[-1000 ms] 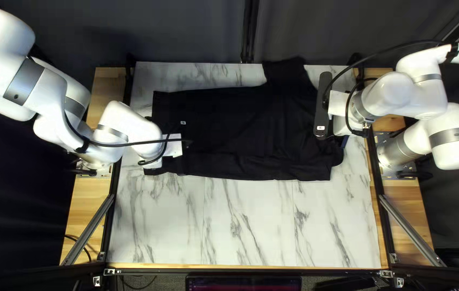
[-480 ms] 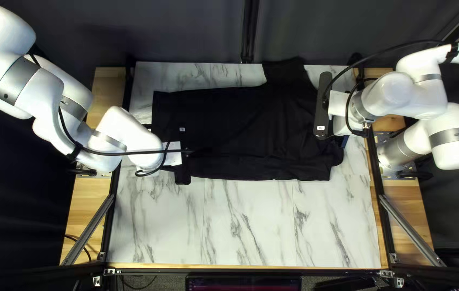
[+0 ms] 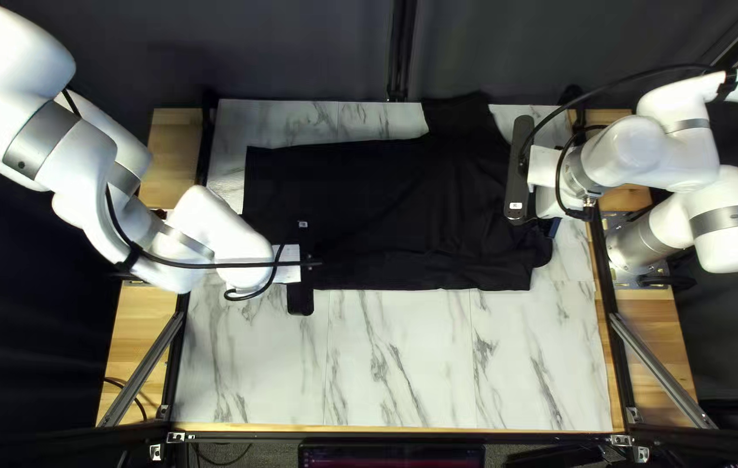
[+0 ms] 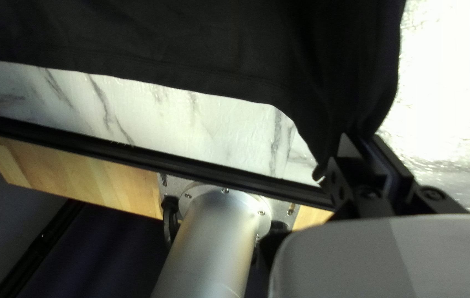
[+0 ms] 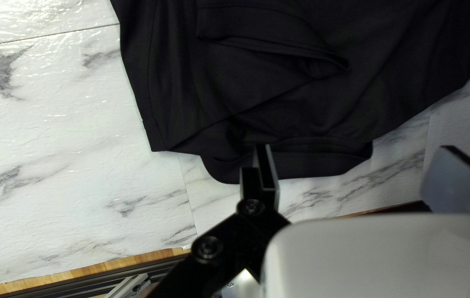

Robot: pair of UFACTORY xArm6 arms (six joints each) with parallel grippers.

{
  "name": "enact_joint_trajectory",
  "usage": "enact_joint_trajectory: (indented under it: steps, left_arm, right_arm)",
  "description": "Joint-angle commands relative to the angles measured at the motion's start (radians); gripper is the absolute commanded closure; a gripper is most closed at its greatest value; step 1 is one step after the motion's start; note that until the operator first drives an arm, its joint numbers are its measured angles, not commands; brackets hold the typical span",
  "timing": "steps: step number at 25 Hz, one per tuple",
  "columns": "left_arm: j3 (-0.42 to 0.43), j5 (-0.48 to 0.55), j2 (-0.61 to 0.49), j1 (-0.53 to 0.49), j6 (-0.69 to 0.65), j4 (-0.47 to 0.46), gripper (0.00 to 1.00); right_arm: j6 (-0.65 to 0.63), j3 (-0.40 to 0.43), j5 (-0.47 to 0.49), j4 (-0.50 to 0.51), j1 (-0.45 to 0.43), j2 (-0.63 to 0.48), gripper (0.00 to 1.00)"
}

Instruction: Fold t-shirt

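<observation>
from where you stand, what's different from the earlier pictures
My left gripper has moved toward the table's near edge and slightly right in the top left view. The t-shirt corner beside it no longer shows where it lay. Cloth is pinched in that gripper now; whether that grip is new, I can't tell. My right arm and the rest of the t-shirt look unchanged.

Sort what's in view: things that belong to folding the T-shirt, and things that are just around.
For the job:
- black T-shirt
- left gripper, shut on the shirt's edge
- right gripper, open

Just around:
- marble-patterned table
- dark curtain
- screen beyond the near edge
</observation>
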Motion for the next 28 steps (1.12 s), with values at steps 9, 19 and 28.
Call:
enact_joint_trajectory:
  steps: [9,19,28]
  left_arm:
    - [0.177,-0.2,-0.019,0.286,0.171,0.049,0.98]
    - [0.179,-0.18,-0.033,0.252,0.131,0.015,0.0]
    - [-0.025,-0.16,0.098,0.191,0.115,0.031,0.0]
  right_arm:
    - [0.0,0.0,0.0,0.0,0.0,0.0,0.0]
    - [0.0,0.0,0.0,0.0,0.0,0.0,0.0]
    - [0.0,0.0,0.0,0.0,0.0,0.0,0.0]
